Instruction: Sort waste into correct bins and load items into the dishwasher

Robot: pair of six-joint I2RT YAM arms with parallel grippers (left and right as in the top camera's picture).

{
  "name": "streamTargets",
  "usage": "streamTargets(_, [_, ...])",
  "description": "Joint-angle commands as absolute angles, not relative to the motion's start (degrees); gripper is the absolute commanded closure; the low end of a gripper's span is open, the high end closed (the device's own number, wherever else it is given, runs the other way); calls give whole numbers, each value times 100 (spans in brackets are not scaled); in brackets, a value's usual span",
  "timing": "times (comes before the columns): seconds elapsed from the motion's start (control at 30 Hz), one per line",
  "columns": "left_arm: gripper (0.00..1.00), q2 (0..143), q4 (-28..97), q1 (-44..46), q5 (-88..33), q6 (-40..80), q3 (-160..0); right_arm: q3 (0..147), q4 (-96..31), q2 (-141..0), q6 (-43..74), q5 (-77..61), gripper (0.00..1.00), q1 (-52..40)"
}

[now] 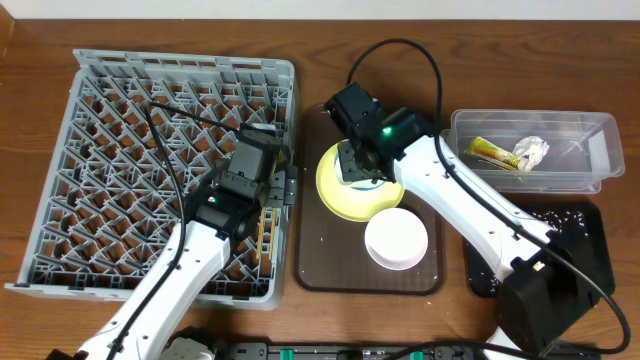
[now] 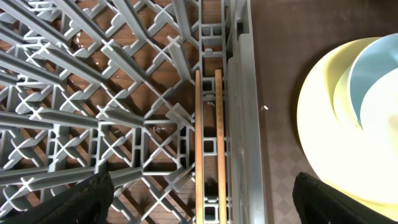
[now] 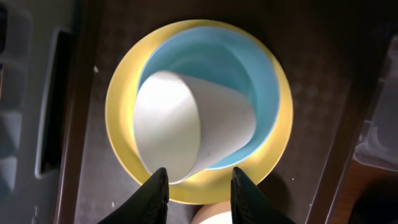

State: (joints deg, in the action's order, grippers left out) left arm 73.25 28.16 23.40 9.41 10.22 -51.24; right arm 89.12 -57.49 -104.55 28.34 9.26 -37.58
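The grey dish rack fills the left of the table. The wooden chopsticks lie side by side in a channel by its right wall. My left gripper hovers above them, jaws wide open and empty. The yellow plate holds the light blue bowl, and the white cup lies on its side in that bowl. My right gripper is open, its fingertips either side of the cup's lower edge. The white bowl sits in front of the plate.
Plate and bowls rest on a brown serving tray. The clear tub at the back right holds the snack wrapper and the tissue. The black tray at the right holds rice scraps.
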Motion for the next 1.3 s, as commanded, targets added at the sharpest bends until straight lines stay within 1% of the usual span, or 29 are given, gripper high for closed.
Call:
streamTargets(0.0, [7,7297,2821,2316,1013,967,-5166,8899,-5749,-10543,3022,1339,70,-3774])
streamTargets(0.3, [7,7297,2821,2316,1013,967,-5166,8827,-5695,-10602,3173,1347,74,-3747])
streamTargets(0.6, [7,7297,2821,2316,1013,967,-5166,8700,-5323,-10615,3173,1352,71,-3854])
streamTargets(0.87, [7,7297,2823,2316,1013,967,-5166,8226,-4611,-10615,3168,1396,69,-3854])
streamTargets(0.9, [7,7297,2821,2316,1013,967,-5166,8200,-4595,-10615,3170,1463,71,-3854])
streamTargets(0.97, [7,7297,2823,2316,1013,967,-5166,8195,-4628,-10615,3168,1625,78,-3852])
streamTargets(1.03, [7,7297,2821,2316,1013,967,-5166,8202,-4718,-10604,3168,1826,82,-3854])
streamTargets(1.13, [7,7297,2823,2316,1013,967,-5166,8213,-4915,-10580,3168,2126,83,-3841])
streamTargets(1.27, [7,7297,2821,2316,1013,967,-5166,8213,-5057,-10575,3168,2143,82,-3750])
